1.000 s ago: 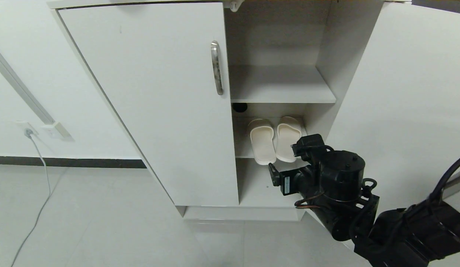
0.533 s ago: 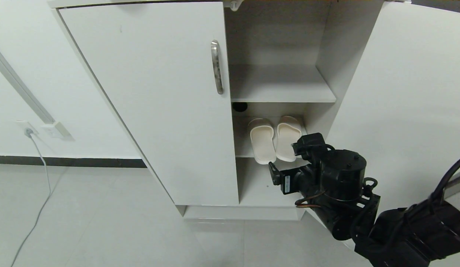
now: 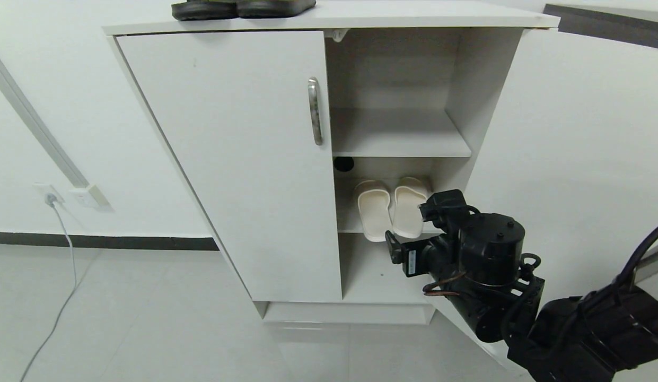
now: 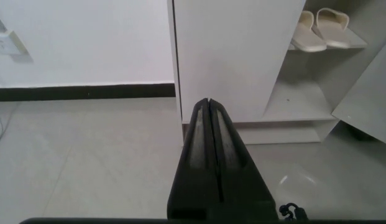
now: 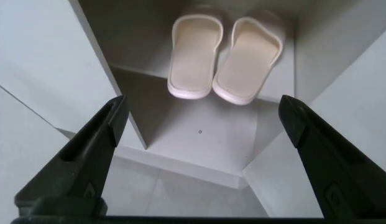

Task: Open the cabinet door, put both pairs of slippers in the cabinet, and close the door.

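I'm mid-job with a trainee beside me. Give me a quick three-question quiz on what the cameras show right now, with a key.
1. True or false: the cream slippers lie on the top shelf of the cabinet.
2. Where are the dark slippers? A) on the floor B) on top of the cabinet C) on the bottom shelf
3. Fill the gap: the left claw is ___, while the right claw is open.
Key: 1 false, they lie on the middle shelf; 2 B; 3 shut.
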Controlling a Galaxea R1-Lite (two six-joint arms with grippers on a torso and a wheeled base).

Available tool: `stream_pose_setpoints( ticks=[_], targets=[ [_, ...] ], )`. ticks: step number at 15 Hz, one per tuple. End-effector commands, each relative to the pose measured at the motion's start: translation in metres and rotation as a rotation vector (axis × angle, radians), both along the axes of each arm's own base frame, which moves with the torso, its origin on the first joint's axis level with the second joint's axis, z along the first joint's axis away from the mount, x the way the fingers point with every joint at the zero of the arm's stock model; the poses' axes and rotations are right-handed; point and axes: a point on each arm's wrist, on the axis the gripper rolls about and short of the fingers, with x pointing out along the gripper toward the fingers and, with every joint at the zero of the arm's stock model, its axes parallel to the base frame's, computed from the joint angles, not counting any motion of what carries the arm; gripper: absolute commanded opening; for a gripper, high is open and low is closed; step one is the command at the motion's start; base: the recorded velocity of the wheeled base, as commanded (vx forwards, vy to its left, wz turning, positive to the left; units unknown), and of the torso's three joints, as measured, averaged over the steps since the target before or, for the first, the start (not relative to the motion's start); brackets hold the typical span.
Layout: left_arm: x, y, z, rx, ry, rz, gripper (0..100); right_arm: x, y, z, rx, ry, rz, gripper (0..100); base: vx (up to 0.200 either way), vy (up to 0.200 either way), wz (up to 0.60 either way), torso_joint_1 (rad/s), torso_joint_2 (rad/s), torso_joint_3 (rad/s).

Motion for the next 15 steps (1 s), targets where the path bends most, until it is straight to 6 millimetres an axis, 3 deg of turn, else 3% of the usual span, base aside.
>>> stream_pose_setpoints(
  ticks=[1,6,15],
  targets=[
    [0.0001,-0.0001,0.0,0.0,0.001,0.0,0,0.0003,0.0002,-0.0014,-0.005,0.003,0.0,100,0.0,0.0,0.0,0.007,0.0,0.207],
    [0.0001,-0.0001,0.0,0.003,0.001,0.0,0,0.0022,-0.0032,-0.0018,-0.006,0.004,-0.015,100,0.0,0.0,0.0,0.004,0.0,0.183],
    [0.0001,0.0,0.0,0.003,0.001,0.001,0,0.0033,-0.0019,-0.0065,-0.017,0.013,-0.034,100,0.0,0.022,0.0,0.0,0.0,0.0]
  ],
)
